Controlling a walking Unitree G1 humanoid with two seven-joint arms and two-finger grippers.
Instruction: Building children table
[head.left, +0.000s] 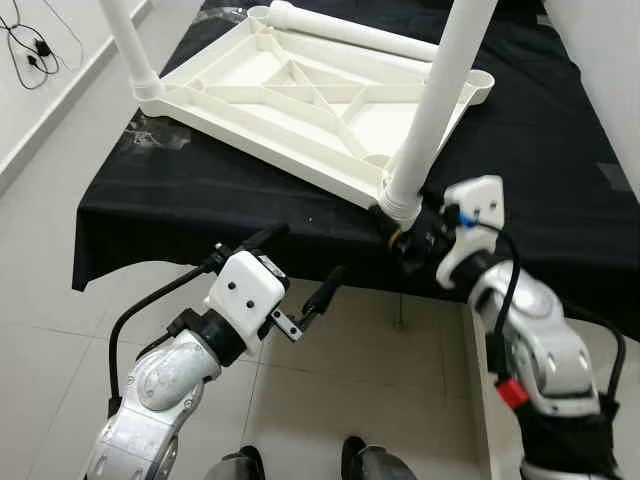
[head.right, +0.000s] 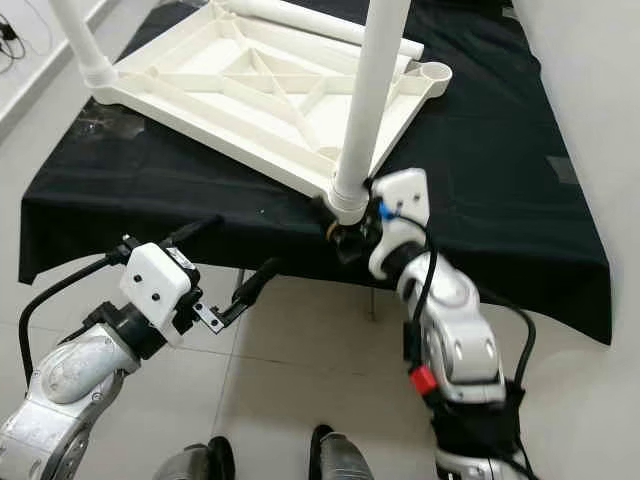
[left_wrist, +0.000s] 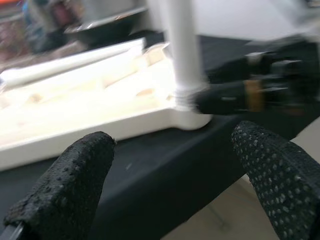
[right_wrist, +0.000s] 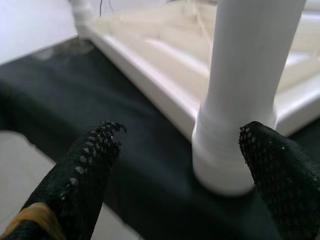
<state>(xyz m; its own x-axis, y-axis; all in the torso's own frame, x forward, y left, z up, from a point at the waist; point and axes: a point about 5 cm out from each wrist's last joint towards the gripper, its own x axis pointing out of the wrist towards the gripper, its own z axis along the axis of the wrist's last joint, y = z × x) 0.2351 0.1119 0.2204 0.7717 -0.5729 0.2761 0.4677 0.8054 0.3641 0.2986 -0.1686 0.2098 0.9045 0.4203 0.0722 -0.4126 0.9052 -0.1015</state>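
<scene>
Altogether, one white plastic tabletop lies upside down on a surface draped in black cloth, its ribbed underside facing up. Three white legs can be counted: on the left, one stands upright in the near-left corner socket; at the back, a second lies loose along the far edge of the tabletop; on the right, a third stands in the near corner socket, leaning a little. The far-right corner socket holds no leg.

At the left, the left gripper hovers at the cloth's near edge, fingers spread wide, holding and touching nothing. Its wrist view shows both fingertips apart with the near leg ahead of them.

At the right, the right gripper sits at the base of the near leg, its fingertips spread wide to either side of the leg's collar, just beside it; whether they touch it cannot be told.
</scene>
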